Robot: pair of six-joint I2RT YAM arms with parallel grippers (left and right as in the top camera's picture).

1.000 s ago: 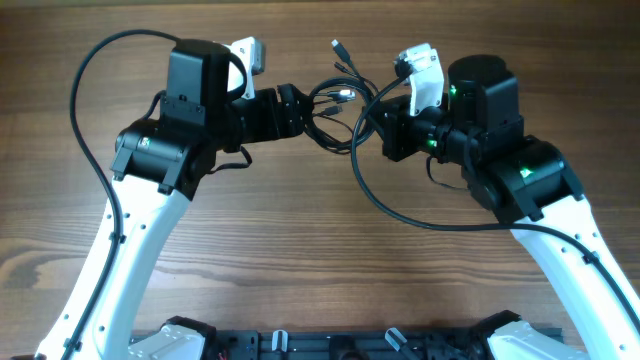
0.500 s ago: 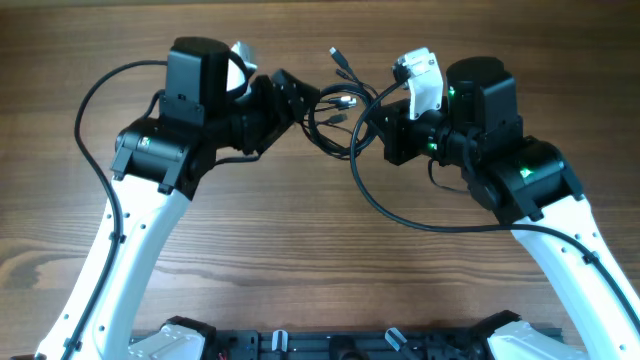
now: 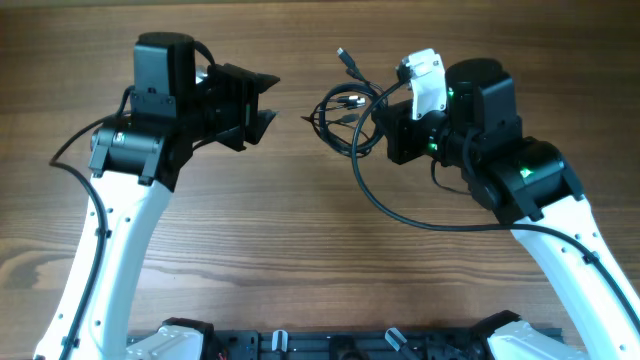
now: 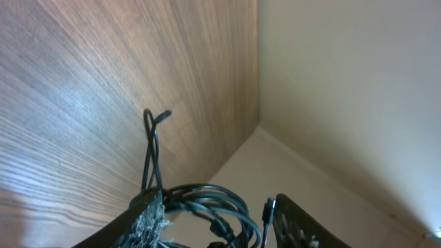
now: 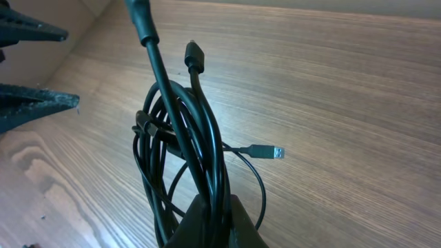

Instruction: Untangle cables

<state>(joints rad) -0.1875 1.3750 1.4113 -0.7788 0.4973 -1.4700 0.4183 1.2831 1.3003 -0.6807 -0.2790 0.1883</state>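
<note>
Two grippers faced each other across the upper half of the overhead frame. We saw the right gripper [image 5: 215, 217] pressed together on the cables [image 5: 185, 138]. It pinched the bundle of thin black loops at the bottom centre of its wrist view, and the strands rose out of the closed fingers toward the top of the frame. A silver-tipped plug [image 5: 272, 151] hung above the wooden table [image 3: 300, 230] just right of the bundle, at the end of a single loose strand.

The left gripper [image 3: 272, 98] stood spread wide and held nothing. From overhead it sat in the upper left of centre, apart from the cables, with bare wood between its tips and the nearest loop.

Its own wrist view showed what the overhead did not. The padded fingers [image 4: 148, 220] framed the coil low in the picture, one pad looked frayed, and a thin bend of black cord stood up above the loops against the wood. A cream wall [image 4: 344, 83] filled the right side of that view. Whether the near pad touched the coil there, we could not tell.

The right wrist view caught the two open left finger tips at its left edge. Only the overhead showed the green lights [image 3: 455, 95] on the right arm, and one plug pointing toward the top edge of the frame.
</note>
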